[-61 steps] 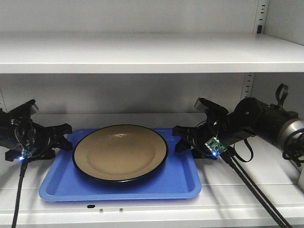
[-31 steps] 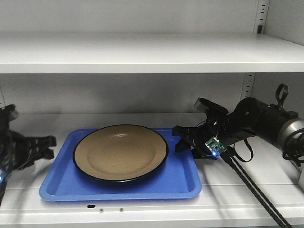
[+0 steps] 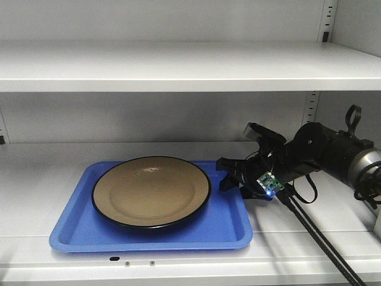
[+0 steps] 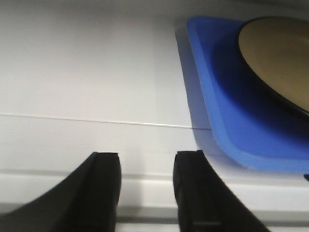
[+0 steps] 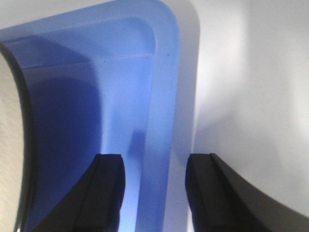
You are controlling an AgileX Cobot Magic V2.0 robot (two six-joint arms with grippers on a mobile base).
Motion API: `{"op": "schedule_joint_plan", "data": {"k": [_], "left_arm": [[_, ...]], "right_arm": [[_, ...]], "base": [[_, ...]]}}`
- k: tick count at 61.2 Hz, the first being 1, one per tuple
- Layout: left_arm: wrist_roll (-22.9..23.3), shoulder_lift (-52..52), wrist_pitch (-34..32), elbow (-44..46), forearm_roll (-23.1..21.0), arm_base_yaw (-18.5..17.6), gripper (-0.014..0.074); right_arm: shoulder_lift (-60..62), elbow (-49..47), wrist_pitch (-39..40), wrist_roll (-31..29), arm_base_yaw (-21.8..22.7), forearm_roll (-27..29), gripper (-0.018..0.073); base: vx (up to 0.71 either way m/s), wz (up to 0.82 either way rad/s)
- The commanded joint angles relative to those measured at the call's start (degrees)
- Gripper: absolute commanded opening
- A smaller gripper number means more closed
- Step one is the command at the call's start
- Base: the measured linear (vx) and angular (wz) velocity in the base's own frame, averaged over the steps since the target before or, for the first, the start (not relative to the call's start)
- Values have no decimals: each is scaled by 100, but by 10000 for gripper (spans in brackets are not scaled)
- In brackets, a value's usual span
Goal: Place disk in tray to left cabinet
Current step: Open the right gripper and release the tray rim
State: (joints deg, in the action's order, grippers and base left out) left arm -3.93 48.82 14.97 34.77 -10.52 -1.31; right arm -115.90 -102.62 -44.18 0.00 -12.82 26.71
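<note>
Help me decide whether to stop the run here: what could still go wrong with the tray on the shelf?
The right gripper stands open astride the tray lip; pulling back crookedly could drag the tray and shift the disk. The tray's front edge lies near the cabinet shelf front, so a tug could tip it off.

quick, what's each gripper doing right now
left gripper: open, holding nothing, clear of the tray.
right gripper: open, jaws straddling the tray's rim.
</note>
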Motion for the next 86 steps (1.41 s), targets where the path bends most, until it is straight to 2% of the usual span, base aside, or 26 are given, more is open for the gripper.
{"op": "schedule_joint_plan", "data": {"k": [1,6,20,31,42,47,51,86], "left_arm": [[-2,-602,-1015,-495,141,-17,348],[-2,-1183,-1317,-1110,308,-17,307],[-2,-2374,-1365,-2423,795,-17,132],[3,-3268,-1370,-3115,888,-17,-9],[32,-4270,-1380,-3764,878,-17,-7],[37,-4824,-842,-3741,883,-17,-6],[25,-5101,-730,-3748,883,-17,-6],[25,-4902,-765,-3748,878,-19,-6]], "right_arm": [[349,-191,266,-71,22,89,386],[349,-191,266,-71,22,89,386],[349,-191,266,-71,22,89,386],[349,-191,266,-71,22,89,386],[349,-191,266,-71,22,89,386],[349,-191,224,-71,22,89,386],[349,-191,224,-71,22,89,386],[349,-191,142,-71,22,110,386]], "base": [[0,0],[0,0],[0,0],[0,0],[0,0],[0,0],[0,0],[0,0]]}}
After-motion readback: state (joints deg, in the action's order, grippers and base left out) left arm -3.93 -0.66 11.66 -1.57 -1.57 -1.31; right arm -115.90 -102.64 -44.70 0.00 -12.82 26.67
